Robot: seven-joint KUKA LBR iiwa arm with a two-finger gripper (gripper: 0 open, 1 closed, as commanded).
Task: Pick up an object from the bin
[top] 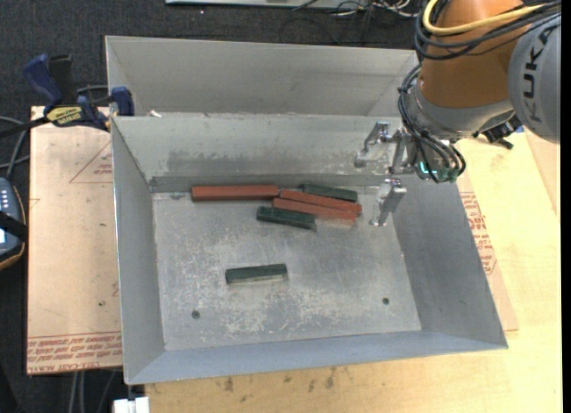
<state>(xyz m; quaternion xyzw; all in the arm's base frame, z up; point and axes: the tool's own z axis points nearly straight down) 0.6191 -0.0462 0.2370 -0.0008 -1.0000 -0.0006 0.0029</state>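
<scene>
My gripper [379, 177] hangs by the bin's right wall, toward the back, open and with nothing between its fingers. Just left of its lower fingertip [384, 210] lies the end of a red-brown bar [317, 205], which rests slanted on the floor. A dark green bar [328, 193] lies right behind that one, and another dark green bar [285, 217] lies in front of it. The fingers are beside these bars, not around any of them.
A longer red-brown bar [235, 193] lies along the back of the floor, left of the cluster. A single dark green bar [256, 274] lies apart near the middle. The arm with its orange cover comes in over the right rim.
</scene>
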